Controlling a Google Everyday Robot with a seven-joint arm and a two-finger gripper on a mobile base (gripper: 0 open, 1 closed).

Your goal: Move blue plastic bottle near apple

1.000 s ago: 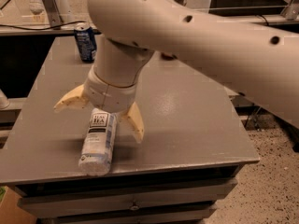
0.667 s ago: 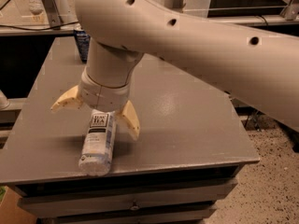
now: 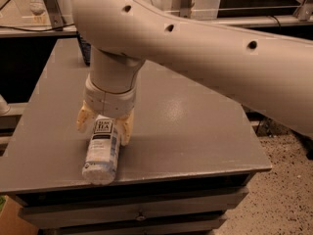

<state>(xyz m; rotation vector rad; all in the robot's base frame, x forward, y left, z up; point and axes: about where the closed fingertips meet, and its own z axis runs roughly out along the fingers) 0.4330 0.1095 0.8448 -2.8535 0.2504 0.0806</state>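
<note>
gripper (image 3: 103,125): low over the table (image 3: 195,126) front-left, fingers closing on both sides of the blue plastic bottle (image 3: 101,153) | bottle: lying flat, end close to front edge | room: open tabletop to the right

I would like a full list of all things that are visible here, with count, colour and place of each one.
blue plastic bottle: one, clear bluish with white label, lying on its side at table's front left edge
soda can: one, dark blue, back left of table, mostly hidden behind the arm
table: one, grey, centre
floor: speckled, lower right
arm: one, cream, reaching in from the right
gripper: one, yellowish jaws, closing around the bottle's far end
</note>
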